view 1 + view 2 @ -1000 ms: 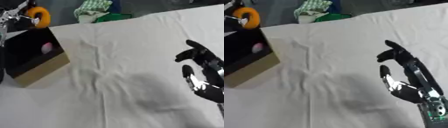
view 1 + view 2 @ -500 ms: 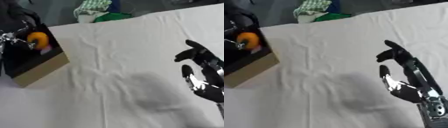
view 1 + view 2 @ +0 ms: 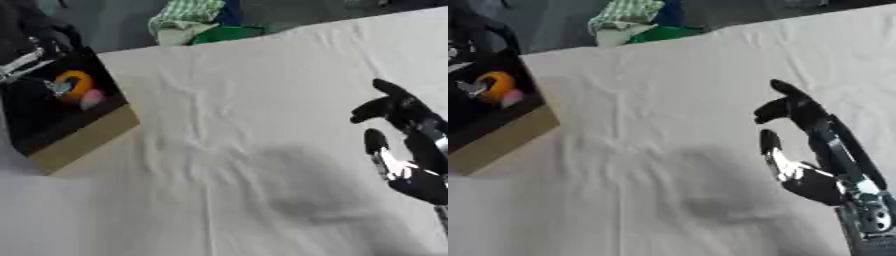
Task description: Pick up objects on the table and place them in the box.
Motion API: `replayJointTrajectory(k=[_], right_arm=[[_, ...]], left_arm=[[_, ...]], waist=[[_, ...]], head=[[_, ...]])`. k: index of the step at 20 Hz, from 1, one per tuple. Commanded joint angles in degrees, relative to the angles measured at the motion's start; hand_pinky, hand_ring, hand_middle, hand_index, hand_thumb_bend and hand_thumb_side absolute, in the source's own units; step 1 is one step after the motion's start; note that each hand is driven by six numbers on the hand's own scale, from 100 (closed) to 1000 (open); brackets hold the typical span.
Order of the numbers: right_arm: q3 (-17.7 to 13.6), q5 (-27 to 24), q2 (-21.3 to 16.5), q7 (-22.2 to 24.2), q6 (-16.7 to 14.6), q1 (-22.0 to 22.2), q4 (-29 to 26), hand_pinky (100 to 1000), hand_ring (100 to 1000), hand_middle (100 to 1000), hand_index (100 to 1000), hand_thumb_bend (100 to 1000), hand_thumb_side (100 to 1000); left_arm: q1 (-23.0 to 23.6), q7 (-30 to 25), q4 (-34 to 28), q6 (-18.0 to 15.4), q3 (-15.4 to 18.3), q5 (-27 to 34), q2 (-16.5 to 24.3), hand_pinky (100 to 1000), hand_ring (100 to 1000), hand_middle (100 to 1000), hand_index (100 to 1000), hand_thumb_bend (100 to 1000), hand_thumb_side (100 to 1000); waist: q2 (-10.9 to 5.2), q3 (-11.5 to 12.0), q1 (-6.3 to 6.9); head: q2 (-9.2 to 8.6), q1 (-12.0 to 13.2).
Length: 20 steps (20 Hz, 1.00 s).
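The left hand (image 3: pixel 44 75), its fingers not discernible, lets go of an orange object in the box (image 3: pixel 83 137) at the counter's (image 3: pixel 262 125) left edge, the empty, slack right hand (image 3: pixel 811 150) well apart.

The left robot hand (image 3: pixel 33 62) is mostly lost against the dark inside of the box (image 3: pixel 83 145), so its fingers cannot be read around the orange object (image 3: pixel 74 84). A pink shape (image 3: pixel 91 99) beside it is too blurred to identify. The right robot hand (image 3: pixel 807 150) loses its wrist at the lower edge.
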Motion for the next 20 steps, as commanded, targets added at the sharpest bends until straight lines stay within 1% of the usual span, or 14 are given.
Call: replayJointTrajectory(k=[1,3,5,6,7,9,10,11,13,14,15,18,20], right_arm=[[-0.3,0.1,-0.9,-0.2,0.0,-0.6,-0.7,828,676,664,1000,100,480],[-0.4,0.2,-0.9,-0.3,0.0,-0.6,-0.7,828,676,664,1000,100,479],[-0.4,0.1,-1.0,-0.3,0.0,-0.7,-0.8,828,677,664,1000,100,478],[-0.4,0.1,-1.0,-0.3,0.0,-0.7,-0.8,828,676,664,1000,100,478],[-0.4,0.1,-0.9,-0.3,0.0,-0.7,-0.8,828,677,664,1000,100,478],[-0.4,0.1,-0.9,-0.3,0.0,-0.8,-0.8,828,677,664,1000,100,478],[-0.4,0.0,-0.9,-0.3,0.0,-0.8,-0.8,828,677,664,1000,100,478],[-0.4,0.0,-0.9,-0.3,0.0,-0.9,-0.8,828,676,664,1000,100,478],[-0.4,0.0,-0.8,-0.4,0.0,-1.0,-0.9,828,676,664,1000,100,479],[-0.4,0.0,-0.8,-0.3,0.0,-1.0,-0.9,828,677,664,1000,100,478],[-0.4,-0.1,-0.8,-0.3,0.0,-1.1,-0.9,828,677,664,1000,100,478],[-0.4,-0.1,-0.7,-0.3,0.0,-1.2,-0.9,828,676,664,1000,100,479],[-0.4,-0.1,-0.7,-0.3,0.0,-1.2,-0.9,827,676,664,1000,100,481]], left_arm=[[0.3,-2.1,-6.4,-0.1,1.5,4.7,2.9,874,836,879,911,456,641],[1.2,-2.6,-10.2,0.2,2.1,7.4,2.8,869,828,868,908,463,614],[2.1,-3.0,-13.6,0.0,2.2,11.9,2.3,854,810,848,903,415,615],[2.5,-3.4,-14.8,-0.3,2.1,14.7,2.1,844,796,832,900,379,613],[3.0,-3.9,-16.1,-0.7,1.9,17.8,1.9,841,792,827,898,365,606],[3.9,-4.9,-18.8,-1.3,1.6,23.8,1.3,829,778,810,888,262,586],[4.4,-5.3,-20.1,-1.2,1.6,26.5,0.7,820,767,797,882,165,558],[5.1,-5.3,-21.6,-0.8,1.7,29.3,-0.1,813,760,789,879,106,555],[6.8,-5.0,-24.5,0.2,1.8,35.6,-1.9,800,744,770,869,100,556],[7.7,-4.8,-25.7,1.0,1.8,39.0,-2.8,790,735,758,858,100,599],[8.5,-4.4,-26.7,1.8,1.7,42.5,-3.7,787,731,754,855,100,612],[10.9,-2.4,-29.0,4.6,1.7,51.9,-6.0,772,717,736,841,100,609],[12.1,-0.4,-30.4,6.6,2.1,56.6,-7.6,762,708,725,829,100,618]], waist=[[-0.89,0.3,-0.18],[-0.88,0.4,-0.23],[-0.87,0.5,-0.31],[-0.86,0.5,-0.34],[-0.86,0.5,-0.36],[-0.86,0.5,-0.42],[-0.85,0.4,-0.43],[-0.83,0.4,-0.43],[-0.74,0.4,-0.46],[-0.67,0.4,-0.50],[-0.60,0.5,-0.54],[-0.43,0.5,-0.63],[-0.36,0.5,-0.70]], head=[[-0.62,-0.2],[-0.66,-0.3],[-0.70,-0.2],[-0.75,-0.2],[-0.80,-0.2],[-0.85,-0.2],[-0.88,-0.1],[-0.95,-0.1],[-1.07,-0.2],[-1.16,-0.2],[-1.23,-0.2],[-1.37,-0.1],[-1.50,-0.1]])
